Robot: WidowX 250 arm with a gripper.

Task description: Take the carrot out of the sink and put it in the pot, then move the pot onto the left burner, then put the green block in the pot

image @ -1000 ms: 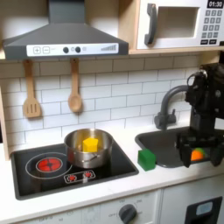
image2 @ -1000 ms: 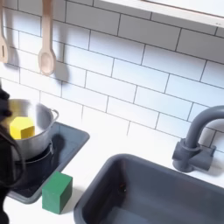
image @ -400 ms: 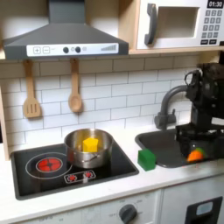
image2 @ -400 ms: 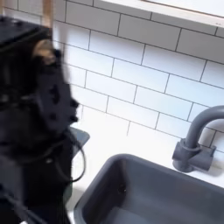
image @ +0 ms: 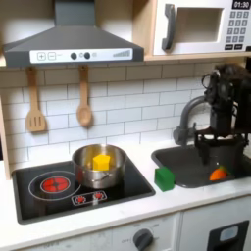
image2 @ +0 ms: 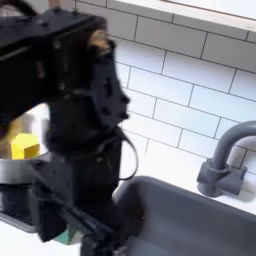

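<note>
In the first exterior view the orange carrot (image: 218, 174) lies in the dark grey sink (image: 186, 159) at the right. My gripper (image: 212, 160) hangs just above and a little left of the carrot, open and apart from it. The steel pot (image: 98, 169) stands on the stovetop's right side with a yellow block (image: 101, 160) inside. The left burner (image: 54, 182) shows bare red rings. The green block (image: 164, 177) rests on the counter between stove and sink. In the second exterior view my black arm (image2: 85, 110) covers the right part of the pot (image2: 10, 168) and most of the green block (image2: 63, 238).
A dark arched faucet (image: 186, 118) (image2: 225, 160) rises behind the sink, close to my arm. Two wooden utensils (image: 83, 103) hang on the tiled wall above the stove. A range hood (image: 74, 44) and a microwave (image: 201, 27) sit overhead.
My arm has moved back and slightly down over the sink, away from the first exterior view's front. In the second exterior view it has swung in from the left. The carrot has stayed put.
</note>
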